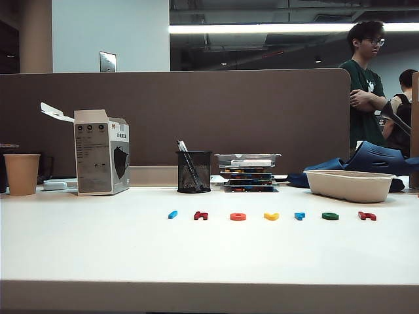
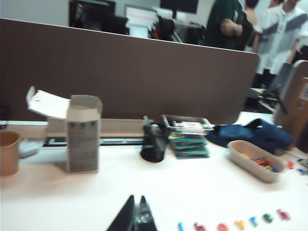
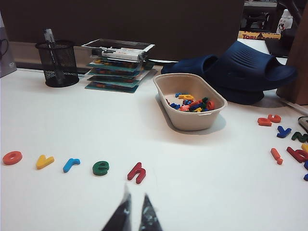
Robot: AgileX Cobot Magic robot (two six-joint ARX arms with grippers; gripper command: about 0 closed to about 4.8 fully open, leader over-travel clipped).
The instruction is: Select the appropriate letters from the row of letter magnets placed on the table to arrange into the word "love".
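Seven letter magnets (image 1: 270,216) lie in a row on the white desk (image 1: 98,248), while the left tool (image 2: 135,217) and right tool (image 3: 134,215) hover above it, both nearly closed and empty.

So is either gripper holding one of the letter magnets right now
No. The left gripper and right gripper are both shut on nothing, above the white table.

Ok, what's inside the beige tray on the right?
The beige tray holds a loose heap of spare letter magnets in blue, red, orange, yellow and green. What lies under the heap is covered.
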